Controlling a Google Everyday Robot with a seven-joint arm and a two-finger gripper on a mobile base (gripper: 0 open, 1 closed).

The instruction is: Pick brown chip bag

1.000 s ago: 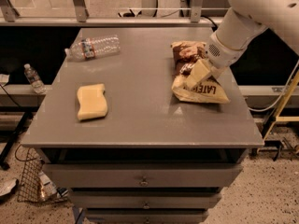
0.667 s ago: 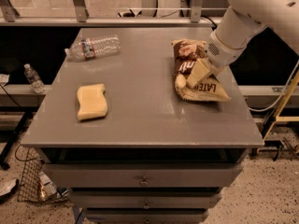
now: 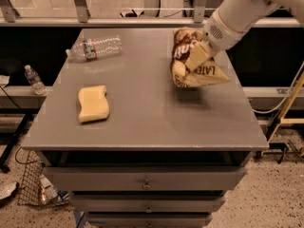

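Note:
The brown chip bag (image 3: pixel 192 61) is crumpled, dark brown at the top with a cream-yellow end showing dark lettering. It hangs lifted above the grey table (image 3: pixel 147 118) at its right side, with a shadow beneath it. My gripper (image 3: pixel 195 57) comes in from the upper right on a white arm and is shut on the bag's middle. The cream fingers (image 3: pixel 198 55) press into the bag.
A wavy pale-yellow sponge (image 3: pixel 93 103) lies at the table's left. A clear plastic water bottle (image 3: pixel 95 48) lies on its side at the back left. Another small bottle (image 3: pixel 34 80) stands on a ledge left of the table. Drawers sit below the tabletop.
The gripper has risen with the chip bag in it. The bag has left the tabletop and tilted upward.

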